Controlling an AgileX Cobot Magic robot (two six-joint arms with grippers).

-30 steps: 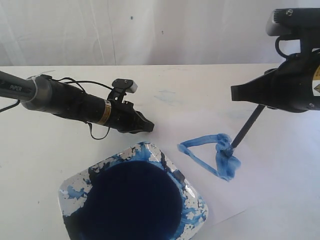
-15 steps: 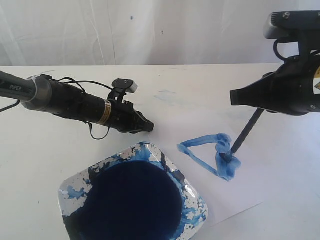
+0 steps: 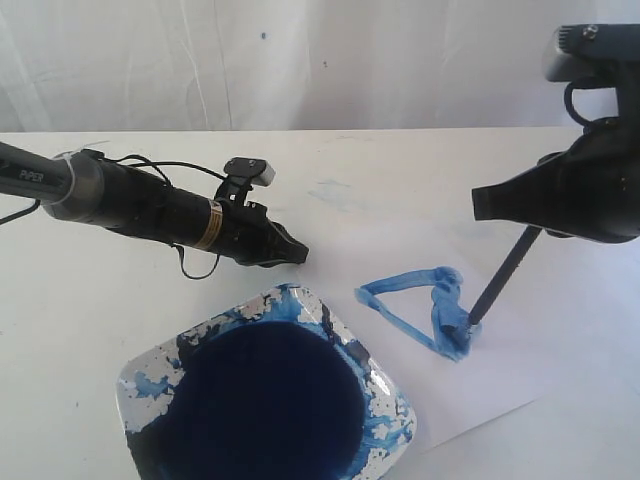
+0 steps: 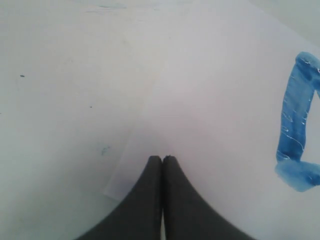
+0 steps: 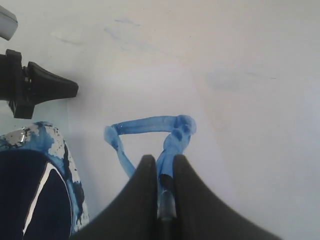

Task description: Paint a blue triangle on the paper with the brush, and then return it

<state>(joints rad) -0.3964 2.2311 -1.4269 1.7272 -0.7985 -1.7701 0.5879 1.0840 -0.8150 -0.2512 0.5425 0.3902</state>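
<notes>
Snugly around the brush [image 3: 503,278], right gripper [image 5: 162,161]

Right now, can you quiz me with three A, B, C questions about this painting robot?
1. What colour is the paint in the dish?
A. red
B. dark blue
C. green

2. Where is the tip of the brush?
A. on the blue triangle
B. in the dish
C. up in the air

3. How is the left gripper?
A. wide open
B. holding the brush
C. shut and empty

Answers:
1 B: the pool in the dish is dark blue.
2 A: the bristles meet the triangle's thick corner on the paper.
3 C: its fingers press together with nothing between them.
</notes>
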